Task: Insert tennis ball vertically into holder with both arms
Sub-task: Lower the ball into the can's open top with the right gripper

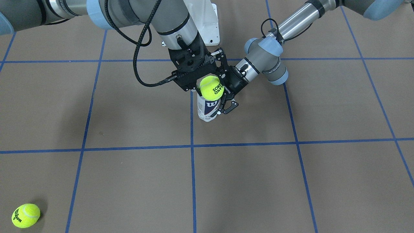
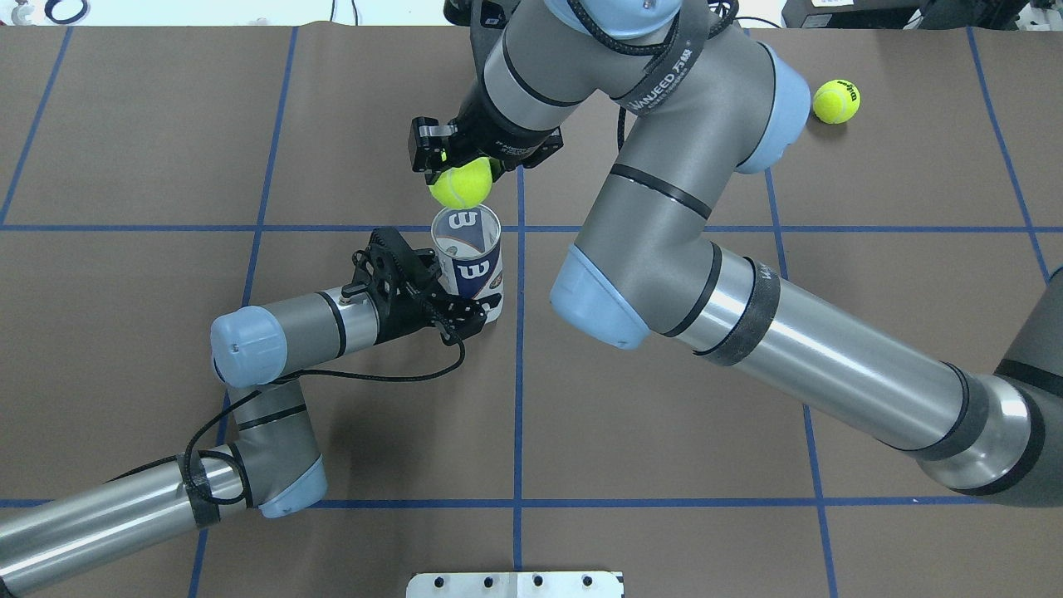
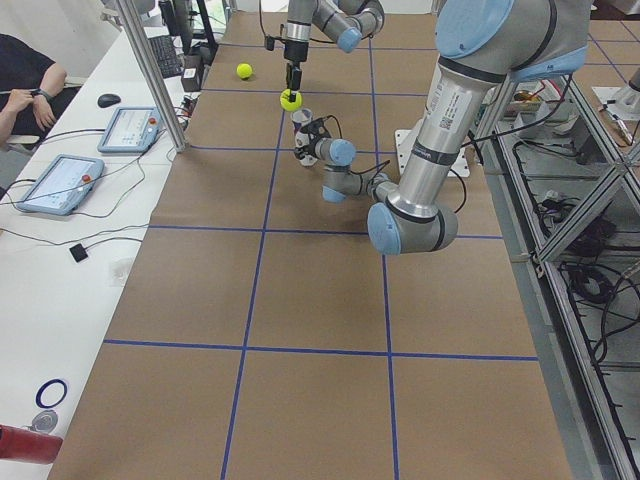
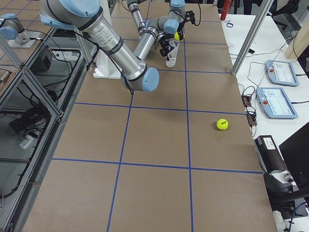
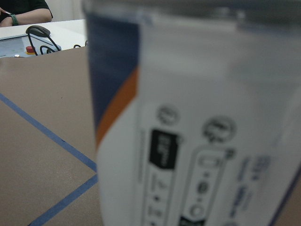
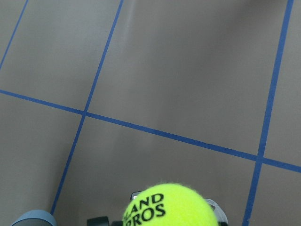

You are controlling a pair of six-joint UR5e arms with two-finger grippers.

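1. Yellow-green felt: the tennis ball [image 1: 212,87] is clamped between the fingers of my right pincer [image 2: 457,173]. In the front view it is just above centre, close over the open mouth of the can.
2. The can [image 2: 469,270], clear plastic with a navy and white label, stands upright on the table [image 2: 664,540], a little left of centre in the overhead view. My left pincer [image 2: 455,291] is closed around its lower body from the side.
3. Done, as I judge it: the ball is picked up, the can is steadied, and the ball is brought to the mouth.
4. Left to do: the ball is not yet inside. In the overhead view it sits towards the upper edge of the rim, so it probably needs a small centring move, then lowering and release.
5. A second ball [image 2: 836,101] lies well apart, at the upper right of the overhead view.
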